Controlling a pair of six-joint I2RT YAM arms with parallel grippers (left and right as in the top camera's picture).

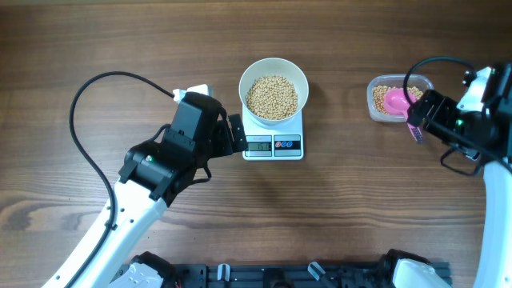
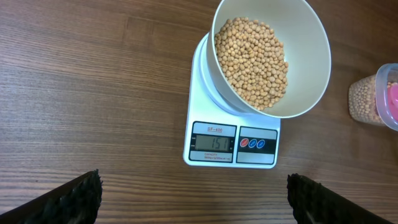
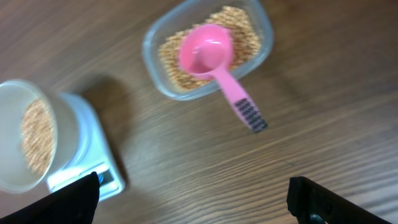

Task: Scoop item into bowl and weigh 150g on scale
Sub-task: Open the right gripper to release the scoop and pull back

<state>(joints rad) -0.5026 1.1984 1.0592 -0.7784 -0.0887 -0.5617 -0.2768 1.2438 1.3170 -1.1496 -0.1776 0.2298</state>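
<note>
Left gripper (image 2: 196, 202): jaws spread wide, nothing between them, hovering just left of the scale (image 2: 214, 124). The dark ribbed fingertips (image 2: 78, 196) sit at either side of the wrist view.

Right gripper (image 3: 193, 199): jaws likewise wide apart and holding nothing, hanging near the clear container (image 3: 149, 53), at the handle end of the pink scoop (image 3: 208, 53).

Surface: a dark wood-grain table (image 2: 93, 81) fills every view. A dark rig rail (image 1: 280, 276) runs along its near edge.

Task items: the scale stands square to the table near its middle. Its display (image 2: 212, 144) and button panel lie along the near edge. The digits appear to read 151. The white bowl (image 2: 311, 62) sits upright on the platform and overhangs it at the far side. The beans (image 2: 252, 59) fill its bottom in a loose heap.

Surroundings: the clear container lies well to the right of the scale and holds more beans (image 3: 249, 28). The scoop rests cup-up on them, cup empty. Its long axis runs over the container rim toward the right gripper, and the dark ribbed handle end (image 3: 252, 117) hangs clear of the container. A black cable (image 1: 80, 104) loops over the table behind the left arm. The wood between each gripper and its nearest item lies open.
</note>
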